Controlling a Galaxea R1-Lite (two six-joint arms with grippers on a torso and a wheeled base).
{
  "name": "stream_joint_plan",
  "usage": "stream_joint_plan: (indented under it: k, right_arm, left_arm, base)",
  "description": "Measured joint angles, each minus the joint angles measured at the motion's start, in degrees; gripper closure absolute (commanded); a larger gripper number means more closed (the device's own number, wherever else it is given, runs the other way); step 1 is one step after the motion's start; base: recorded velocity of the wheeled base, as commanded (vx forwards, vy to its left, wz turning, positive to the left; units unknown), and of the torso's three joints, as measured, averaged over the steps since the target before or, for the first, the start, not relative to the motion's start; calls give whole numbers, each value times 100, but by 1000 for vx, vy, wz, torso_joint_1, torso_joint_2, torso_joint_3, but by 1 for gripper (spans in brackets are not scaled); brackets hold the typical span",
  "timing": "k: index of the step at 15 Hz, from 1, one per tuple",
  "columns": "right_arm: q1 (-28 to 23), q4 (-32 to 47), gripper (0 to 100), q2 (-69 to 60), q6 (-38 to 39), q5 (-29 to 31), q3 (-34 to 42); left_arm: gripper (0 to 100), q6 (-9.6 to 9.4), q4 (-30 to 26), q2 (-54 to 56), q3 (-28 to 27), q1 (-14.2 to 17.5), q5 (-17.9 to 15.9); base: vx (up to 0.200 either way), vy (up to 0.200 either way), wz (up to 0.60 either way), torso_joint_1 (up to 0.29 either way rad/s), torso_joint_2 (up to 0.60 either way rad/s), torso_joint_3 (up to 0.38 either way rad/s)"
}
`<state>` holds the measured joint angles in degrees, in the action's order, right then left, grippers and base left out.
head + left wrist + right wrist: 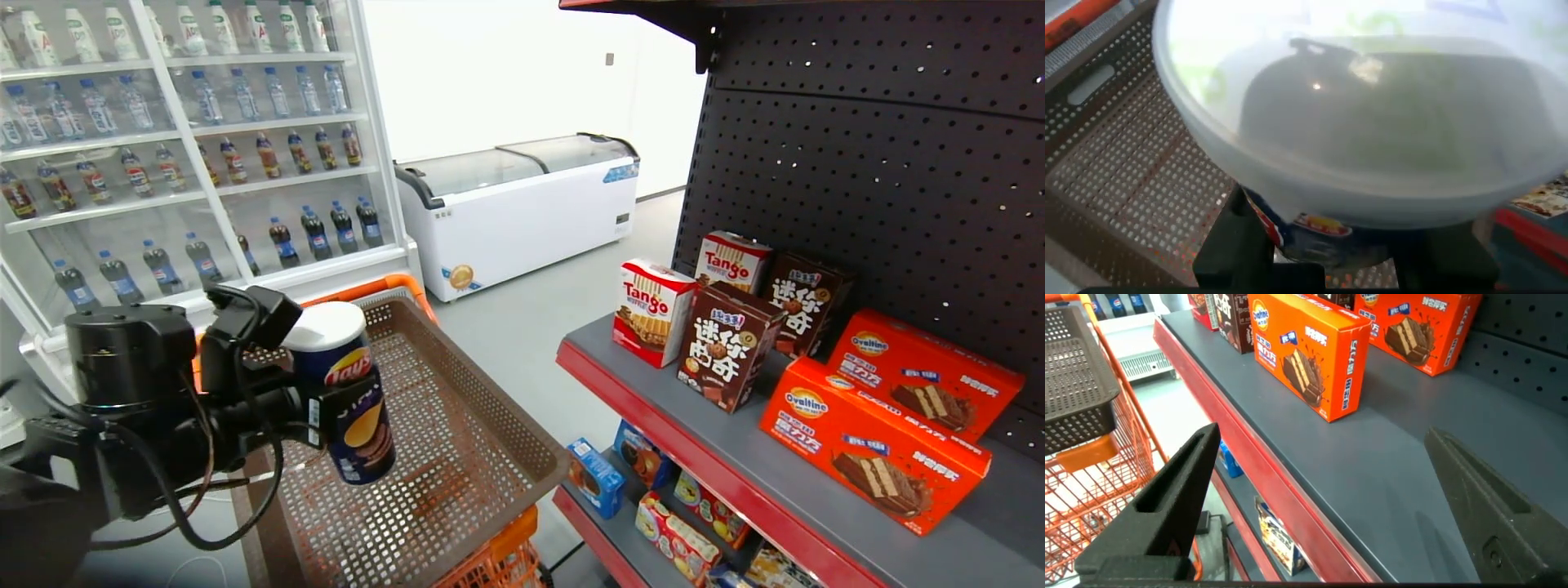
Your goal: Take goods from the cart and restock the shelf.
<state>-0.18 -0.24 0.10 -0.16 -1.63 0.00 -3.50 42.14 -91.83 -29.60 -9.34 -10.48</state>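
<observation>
A shop aisle: a glass-door drinks fridge [188, 147] and a white chest freezer [522, 204] stand at the back. A grey shelf [759, 457] with a red front lip and a black pegboard back runs along the robot's right.

The left gripper [322, 408] is clamped on the side of a chip can [359, 433], holding it upright above the brown mesh cart basket [482, 425] and clear of its floor. In the left wrist view the can's pale lid [1372, 122] sits close under the camera, with the basket mesh [1127, 163] beneath. The right gripper [1323, 437] has its fingers spread wide with nothing between them, above the shelf's front strip near an orange box [1310, 355].

The step in hand looks like lifting the can out of the cart basket. To do it well, I would keep the can upright and lift it above the basket's rim.

Bare shelf shows along the front, ahead of the red-and-white boxes [651, 310], the brown boxes [727, 343] and the orange boxes [873, 445]. The far end by the red-and-white box seems the easiest spot. A tall can set too near the lip could tip off, and the right arm may crowd the path.
</observation>
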Motion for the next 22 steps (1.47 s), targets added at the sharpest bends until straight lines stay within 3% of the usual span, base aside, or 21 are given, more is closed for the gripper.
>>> stream_joint_plan:
  k: [2,8,15,17,20,22]
  right_arm:
    - [0,0,0,0,0,0,0]
    - [0,0,0,0,0,5,0]
    - [0,0,0,0,0,2,0]
    - [0,2,0,0,0,0,0]
    - [0,2,0,0,0,5,0]
    - [0,0,0,0,0,2,0]
  left_arm:
    - [100,99,-519,528,20,50,44]
    - [100,127,-2676,2354,113,204,45]
    - [100,112,-3835,4370,714,422,33]
    - [100,167,-3961,4818,756,439,72]
    - [100,404,-3939,5336,800,446,107]
    - [100,414,-3849,5592,850,417,96]
  base:
    - [0,0,0,0,0,0]
    - [0,0,0,0,0,0]
    - [0,0,0,0,0,0]
    - [0,0,0,0,0,0]
    - [0,0,0,0,0,0]
    - [0,0,0,0,0,0]
